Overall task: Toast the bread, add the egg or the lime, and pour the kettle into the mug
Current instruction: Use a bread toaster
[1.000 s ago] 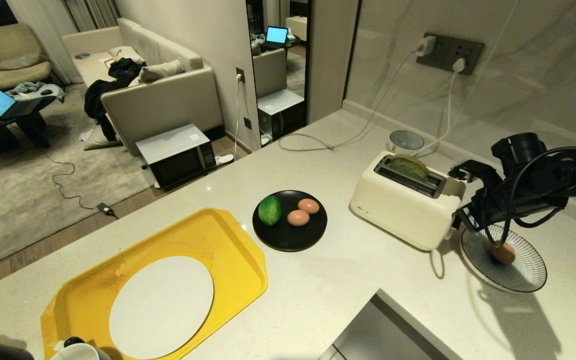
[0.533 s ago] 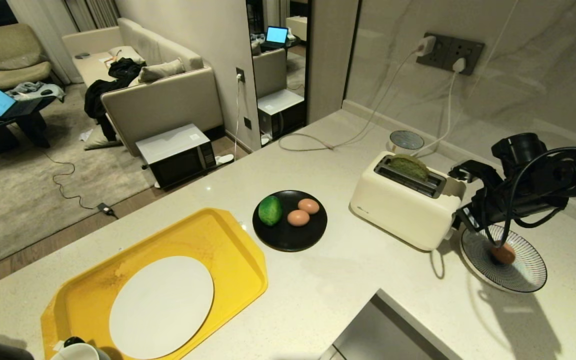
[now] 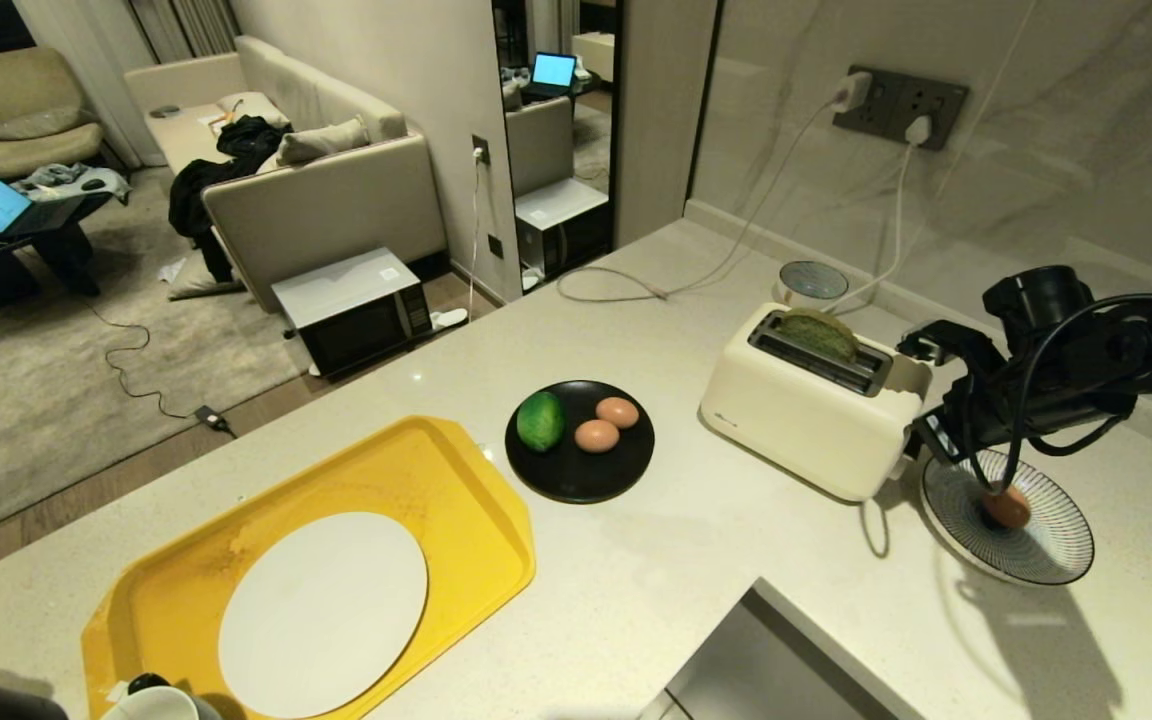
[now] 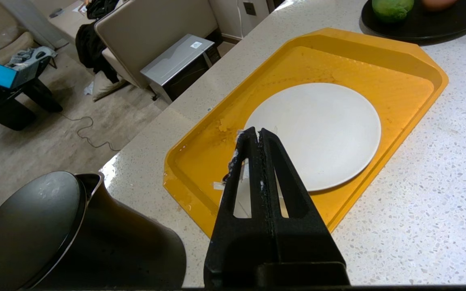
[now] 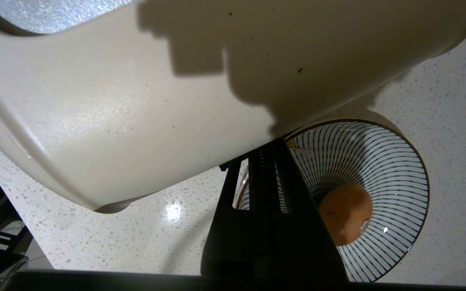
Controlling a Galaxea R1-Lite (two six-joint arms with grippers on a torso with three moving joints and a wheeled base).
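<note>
Nothing has shifted over the last second: your right end effector (image 5: 271, 155), pinched shut and empty, stays at the toaster's (image 3: 816, 415) side beside the striped bowl (image 3: 1056, 560), while the bread (image 3: 818, 333) sits in the slot, so toasting looks underway.
</note>
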